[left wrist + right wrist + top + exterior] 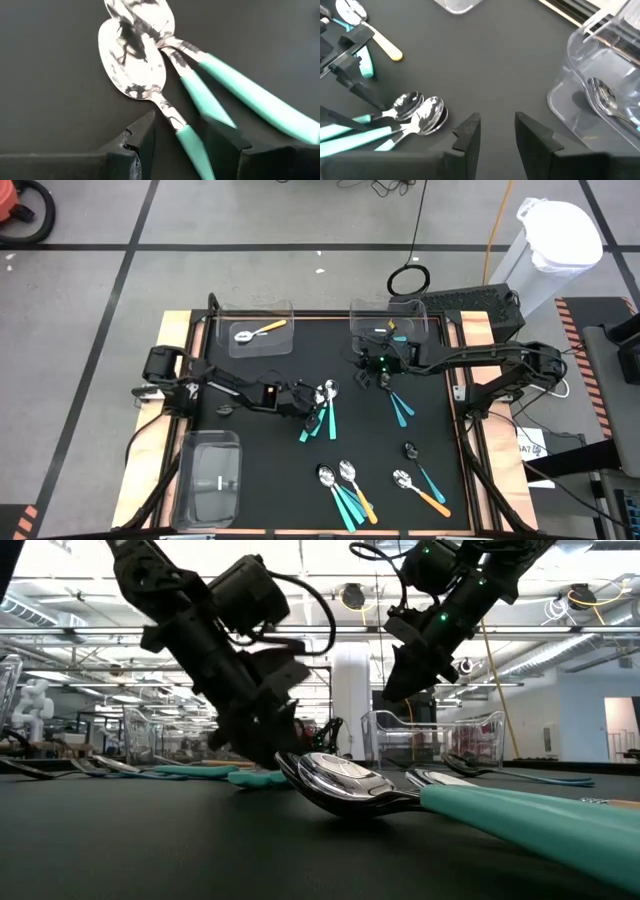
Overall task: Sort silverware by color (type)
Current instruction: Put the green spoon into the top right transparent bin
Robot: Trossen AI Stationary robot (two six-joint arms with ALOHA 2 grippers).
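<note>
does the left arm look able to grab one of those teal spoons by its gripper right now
Probably yes. The left gripper is low over the mat with its fingers open on either side of a teal spoon handle, and nothing sits between them. A second teal spoon lies close alongside and may get nudged.

In the left wrist view the teal spoons (150, 75) run out of the picture, their handle ends cut off, and the lower handle passes between the left gripper (180, 145) fingers, where contact cannot be judged. In the right wrist view the clear bin (600, 85) is cropped, and the handle colour of the spoon inside (605, 100) is hidden
</note>
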